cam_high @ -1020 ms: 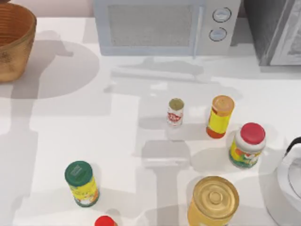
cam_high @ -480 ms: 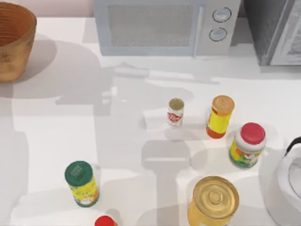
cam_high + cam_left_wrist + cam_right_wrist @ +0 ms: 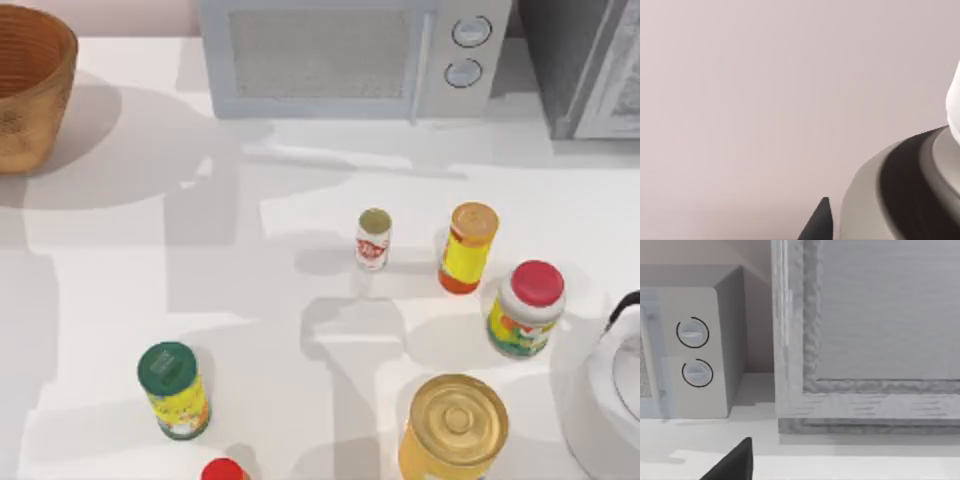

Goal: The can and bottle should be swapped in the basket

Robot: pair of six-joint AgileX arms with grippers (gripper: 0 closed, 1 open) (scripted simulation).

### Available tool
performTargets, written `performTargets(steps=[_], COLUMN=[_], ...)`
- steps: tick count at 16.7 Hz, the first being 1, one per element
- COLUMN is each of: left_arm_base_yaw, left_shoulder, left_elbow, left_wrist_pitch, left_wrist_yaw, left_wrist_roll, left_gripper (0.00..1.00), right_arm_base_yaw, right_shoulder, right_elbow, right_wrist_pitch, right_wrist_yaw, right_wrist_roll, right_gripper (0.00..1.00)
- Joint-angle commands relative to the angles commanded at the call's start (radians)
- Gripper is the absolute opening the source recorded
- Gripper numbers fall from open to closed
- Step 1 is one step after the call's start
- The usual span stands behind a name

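Note:
The can (image 3: pixel 373 238), small and slim with a white and red label and an olive-gold top, stands upright near the middle of the table. The wicker basket (image 3: pixel 32 95) sits at the far left corner, cut off by the edge of the top view. The bottle is out of view. A dark part of my left gripper (image 3: pixel 819 225) shows in the left wrist view against a pale wall. A dark part of my right gripper (image 3: pixel 735 462) shows in the right wrist view, facing the microwave (image 3: pixel 690 350) and a grey cabinet (image 3: pixel 875 330).
The microwave (image 3: pixel 350 55) stands along the back edge, with the grey cabinet (image 3: pixel 590 65) at the back right. Right of the can are a yellow bottle with an orange lid (image 3: pixel 468 247), a red-lidded jar (image 3: pixel 527 308), a big yellow can (image 3: pixel 455 425) and a white kettle (image 3: pixel 610 400). A green-lidded jar (image 3: pixel 173 390) stands front left.
The arms' shadows on the table have shifted. The can, the jars and the basket stand where they were.

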State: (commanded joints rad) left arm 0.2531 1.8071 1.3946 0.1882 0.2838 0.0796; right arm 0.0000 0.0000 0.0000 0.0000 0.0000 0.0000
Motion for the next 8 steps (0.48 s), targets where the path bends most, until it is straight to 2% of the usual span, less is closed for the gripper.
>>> performTargets(steps=[6, 8], left_arm_base_yaw=[-0.012, -0.012], left_shoulder=[0.05, 0.05], left_elbow=[0.015, 0.015], left_wrist_pitch=[0.045, 0.045], left_wrist_yaw=[-0.009, -0.009], left_wrist_roll=[-0.003, -0.003], left_gripper=[0.0, 0.15], right_arm_base_yaw=[0.0, 0.0], right_shoulder=[0.0, 0.0], right_elbow=[0.0, 0.0], right_wrist_pitch=[0.0, 0.0], right_wrist_yaw=[0.0, 0.0], right_wrist_roll=[0.0, 0.0], right_gripper=[1.0, 1.0])
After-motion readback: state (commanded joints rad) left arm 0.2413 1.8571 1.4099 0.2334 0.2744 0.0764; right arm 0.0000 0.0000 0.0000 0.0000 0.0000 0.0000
